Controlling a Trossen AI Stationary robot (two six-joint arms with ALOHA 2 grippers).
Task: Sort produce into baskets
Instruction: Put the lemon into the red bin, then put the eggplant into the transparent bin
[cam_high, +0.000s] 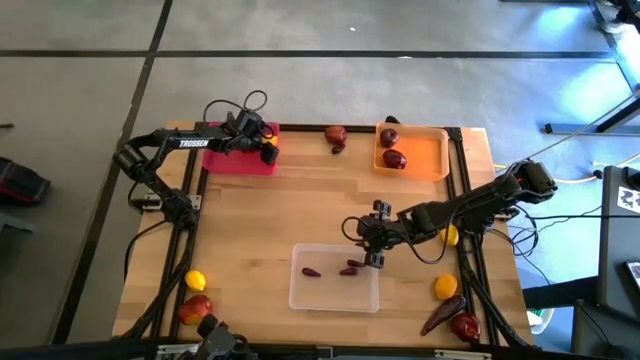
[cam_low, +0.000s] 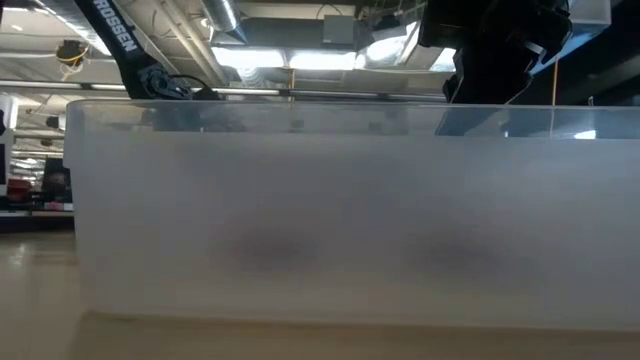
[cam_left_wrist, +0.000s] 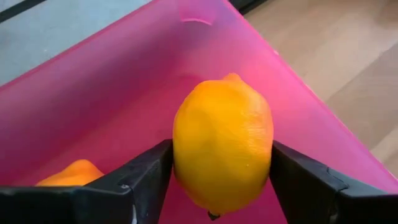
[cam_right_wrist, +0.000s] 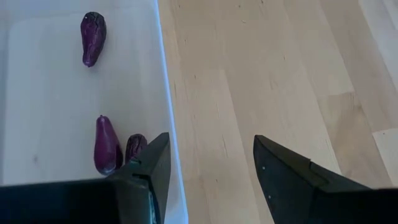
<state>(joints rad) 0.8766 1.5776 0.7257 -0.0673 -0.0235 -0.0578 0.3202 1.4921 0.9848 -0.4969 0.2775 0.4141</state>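
A yellow-orange lemon (cam_left_wrist: 222, 143) sits between the fingers of my left gripper (cam_left_wrist: 222, 154), inside the pink basket (cam_left_wrist: 93, 93) at the table's far left (cam_high: 235, 160). Another lemon (cam_left_wrist: 71, 174) lies on that basket's floor. My right gripper (cam_right_wrist: 211, 149) stands open with nothing in it, above the right wall (cam_right_wrist: 165, 93) of the clear basket (cam_high: 297, 275). Three small purple pods (cam_right_wrist: 106, 146) lie on the clear basket's floor. The orange basket (cam_high: 428, 160) at the far right holds two dark red fruits (cam_high: 394, 158). My left gripper pinches the lemon by its two opposite flanks (cam_left_wrist: 180, 149) between its two fingers, across its width. The fingers slant down from the table's left side. The lemon is within the pink basket's walls; whether it rests on the floor I cannot tell.
Loose produce lies on the table: a red fruit (cam_high: 336, 134) at the far middle, a lemon (cam_high: 195, 281) and a red fruit (cam_high: 195, 308) near left, two lemons (cam_high: 445, 287), a long dark pod (cam_high: 440, 315) and a red fruit (cam_high: 465, 325) near right.
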